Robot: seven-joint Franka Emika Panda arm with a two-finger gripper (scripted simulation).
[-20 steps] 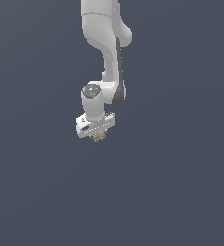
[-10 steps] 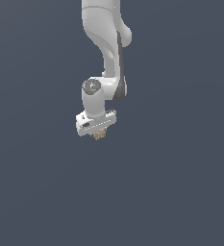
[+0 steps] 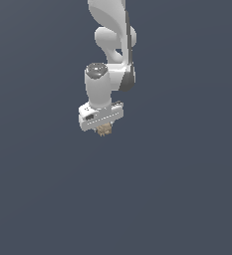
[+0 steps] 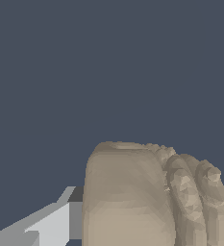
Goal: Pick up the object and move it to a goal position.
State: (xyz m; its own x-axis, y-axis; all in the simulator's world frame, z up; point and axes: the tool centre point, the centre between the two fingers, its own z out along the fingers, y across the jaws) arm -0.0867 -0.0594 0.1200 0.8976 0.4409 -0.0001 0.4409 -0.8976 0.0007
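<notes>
The object [image 3: 105,130] is a small lumpy tan-beige chunk. It sits between the short fingers under my white gripper [image 3: 104,131], which is shut on it and holds it in the air above the plain grey floor. In the wrist view the object [image 4: 147,197] fills the near part of the picture, with a pale grey finger [image 4: 46,223] beside it. The gripper hand is tilted slightly in the exterior view. The fingertips are mostly hidden by the chunk.
The white arm [image 3: 112,45] comes down from the top of the exterior view. The plain dark grey floor [image 3: 177,189] lies all around with nothing else on it.
The gripper with the object has risen a little. The grip on the chunk is unchanged.
</notes>
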